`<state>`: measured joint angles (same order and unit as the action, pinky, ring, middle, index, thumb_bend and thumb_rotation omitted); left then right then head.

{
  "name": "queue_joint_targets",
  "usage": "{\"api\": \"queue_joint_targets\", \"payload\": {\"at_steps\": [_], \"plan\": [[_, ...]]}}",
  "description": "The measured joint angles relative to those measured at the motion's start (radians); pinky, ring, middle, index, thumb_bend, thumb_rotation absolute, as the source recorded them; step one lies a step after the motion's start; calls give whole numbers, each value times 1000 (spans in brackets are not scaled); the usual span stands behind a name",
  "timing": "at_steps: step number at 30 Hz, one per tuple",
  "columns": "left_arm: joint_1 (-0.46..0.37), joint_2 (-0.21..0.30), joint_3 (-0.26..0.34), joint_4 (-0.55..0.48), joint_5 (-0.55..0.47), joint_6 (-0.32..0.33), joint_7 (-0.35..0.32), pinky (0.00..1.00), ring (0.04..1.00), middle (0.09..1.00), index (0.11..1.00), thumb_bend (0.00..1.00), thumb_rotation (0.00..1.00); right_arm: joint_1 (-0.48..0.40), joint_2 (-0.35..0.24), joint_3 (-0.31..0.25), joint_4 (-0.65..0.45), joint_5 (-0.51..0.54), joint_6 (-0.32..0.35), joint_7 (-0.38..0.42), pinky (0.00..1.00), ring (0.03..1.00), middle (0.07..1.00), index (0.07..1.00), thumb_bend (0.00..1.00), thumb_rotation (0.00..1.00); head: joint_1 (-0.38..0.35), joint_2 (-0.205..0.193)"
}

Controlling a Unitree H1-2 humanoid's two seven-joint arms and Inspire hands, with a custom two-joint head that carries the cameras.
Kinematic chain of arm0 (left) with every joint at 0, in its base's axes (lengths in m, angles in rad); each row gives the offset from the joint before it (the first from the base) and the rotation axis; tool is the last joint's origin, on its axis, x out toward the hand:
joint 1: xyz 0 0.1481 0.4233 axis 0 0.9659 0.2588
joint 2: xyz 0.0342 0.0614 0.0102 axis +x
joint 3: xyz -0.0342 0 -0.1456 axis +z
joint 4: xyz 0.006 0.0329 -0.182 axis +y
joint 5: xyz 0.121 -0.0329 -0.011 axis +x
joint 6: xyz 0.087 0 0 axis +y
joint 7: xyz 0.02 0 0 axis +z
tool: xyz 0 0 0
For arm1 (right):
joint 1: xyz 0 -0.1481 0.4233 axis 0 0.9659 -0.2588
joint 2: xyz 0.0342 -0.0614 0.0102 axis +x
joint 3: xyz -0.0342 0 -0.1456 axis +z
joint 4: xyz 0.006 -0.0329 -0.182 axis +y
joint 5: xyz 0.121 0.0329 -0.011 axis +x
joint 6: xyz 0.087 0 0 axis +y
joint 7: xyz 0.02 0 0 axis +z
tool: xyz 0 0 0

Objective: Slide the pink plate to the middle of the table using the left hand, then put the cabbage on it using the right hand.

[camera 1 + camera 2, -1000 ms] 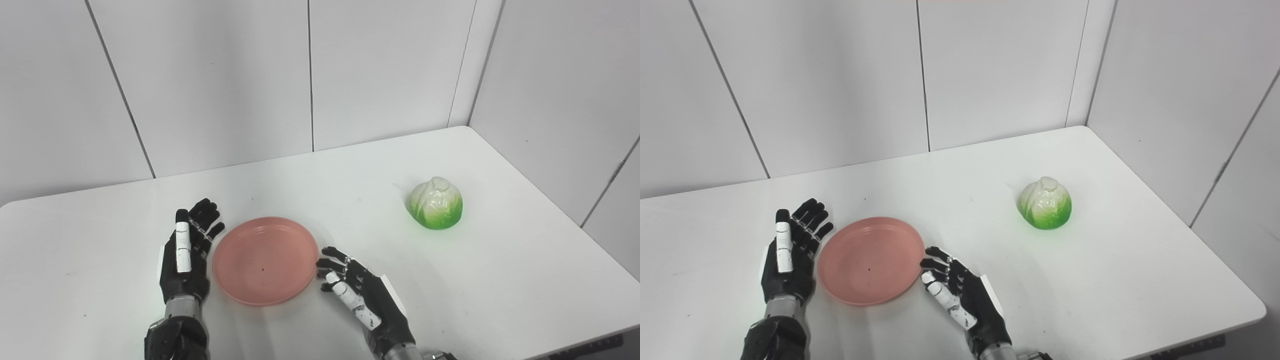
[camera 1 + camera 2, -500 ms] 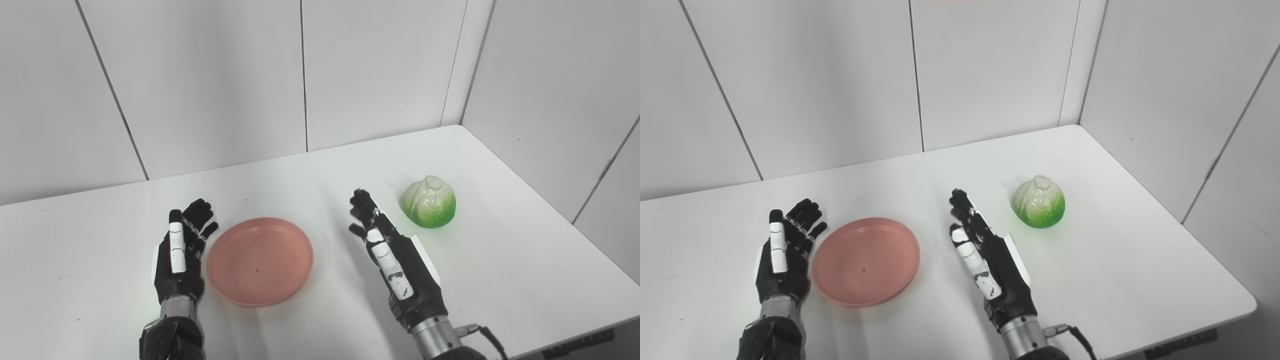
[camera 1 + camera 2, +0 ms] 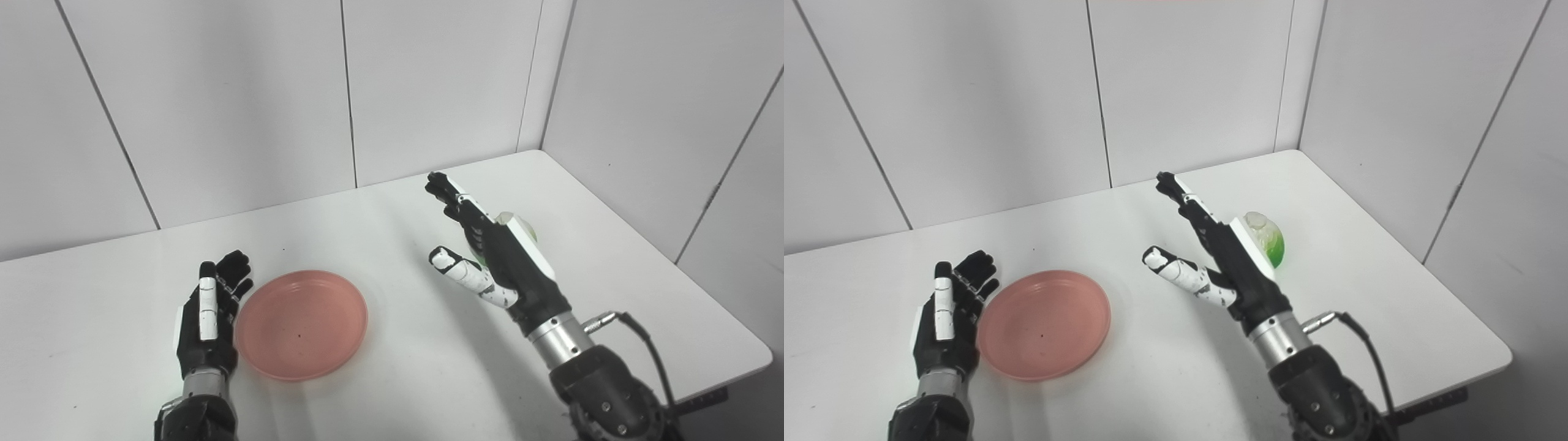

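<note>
A: One hand up, one down, both empty. Right hand (image 3: pixel 1228 260) hangs raised in front of the cabbage (image 3: pixel 1270 240), fingers straight, thumb splayed toward the left. No contact that I can see; it partly hides the cabbage from the head cameras.

B: Plate?

A: Pink plate (image 3: pixel 302 325) flat on the table (image 3: pixel 392 380), left of middle, near side. Left hand (image 3: pixel 208 321) rests just beside its left rim, fingers apart, holding nothing.

B: Grasp advice?

A: My guess: come over the top, wrap fingers round the far side, thumb on the near side. It's round, so it'll likely roll if nudged sideways. Close only once it's seated in the palm.

B: Obstacles?

A: None on the path; bare tabletop between cabbage and plate. Wall panels (image 3: pixel 661 122) stand close on the right, table edge near. Left hand sits beside the plate, so lower onto the plate's centre.
</note>
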<state>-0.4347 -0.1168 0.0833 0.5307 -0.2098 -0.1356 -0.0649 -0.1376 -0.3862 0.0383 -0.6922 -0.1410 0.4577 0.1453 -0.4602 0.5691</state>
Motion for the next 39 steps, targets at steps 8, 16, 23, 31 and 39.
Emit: {"api": "queue_joint_targets", "payload": {"at_steps": [8, 16, 23, 31, 39], "plan": [[1, 3, -3, 0, 0, 0, -1, 822, 832, 769, 642, 838, 810, -101, -149, -56, 67, -133, 16, 243, 792, 938, 970, 955, 1000, 511, 9, 3], [2, 3, -4, -1, -2, 0, -3, 823, 835, 767, 646, 831, 814, -259, -263, -42, 182, -370, 19, 526, 796, 985, 1000, 981, 1000, 495, 9, 3], [2, 2, -4, -1, -3, 1, -3, 811, 827, 765, 650, 825, 823, -385, -352, 60, 296, -531, 19, 783, 780, 987, 1000, 948, 1000, 465, 25, 2], [3, 1, -5, -1, -2, 1, -3, 795, 811, 746, 649, 830, 815, -488, -407, 191, 427, -626, 0, 830, 792, 979, 997, 928, 1000, 477, 31, 3], [3, -1, -4, -2, -3, 1, -2, 783, 800, 729, 641, 821, 805, -581, -423, 273, 550, -683, -1, 891, 756, 958, 995, 930, 1000, 371, 35, 3]]}}
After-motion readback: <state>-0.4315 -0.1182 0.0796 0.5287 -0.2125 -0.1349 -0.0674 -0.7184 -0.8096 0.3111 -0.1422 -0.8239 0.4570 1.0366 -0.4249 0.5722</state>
